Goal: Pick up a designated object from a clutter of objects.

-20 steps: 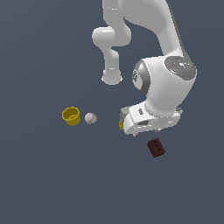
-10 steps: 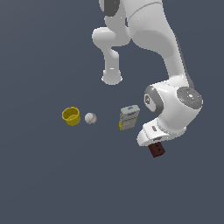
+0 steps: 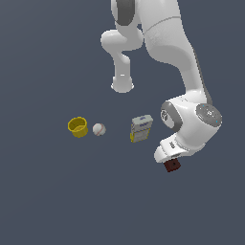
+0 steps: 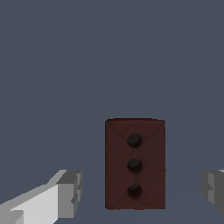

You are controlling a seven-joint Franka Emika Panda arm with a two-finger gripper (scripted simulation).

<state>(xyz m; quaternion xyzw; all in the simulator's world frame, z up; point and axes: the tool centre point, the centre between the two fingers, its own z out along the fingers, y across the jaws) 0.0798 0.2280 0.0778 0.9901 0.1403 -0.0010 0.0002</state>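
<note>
Gripper (image 4: 142, 192) is spread wide, block (image 4: 134, 163) centred between its fingers (image 4: 70, 194). Lower straight, then pinch the long sides.

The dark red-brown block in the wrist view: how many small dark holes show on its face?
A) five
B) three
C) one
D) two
B: in the wrist view the dark red-brown block shows three dark holes in a single row down the middle of its face, between the open end effector's fingers.
</note>
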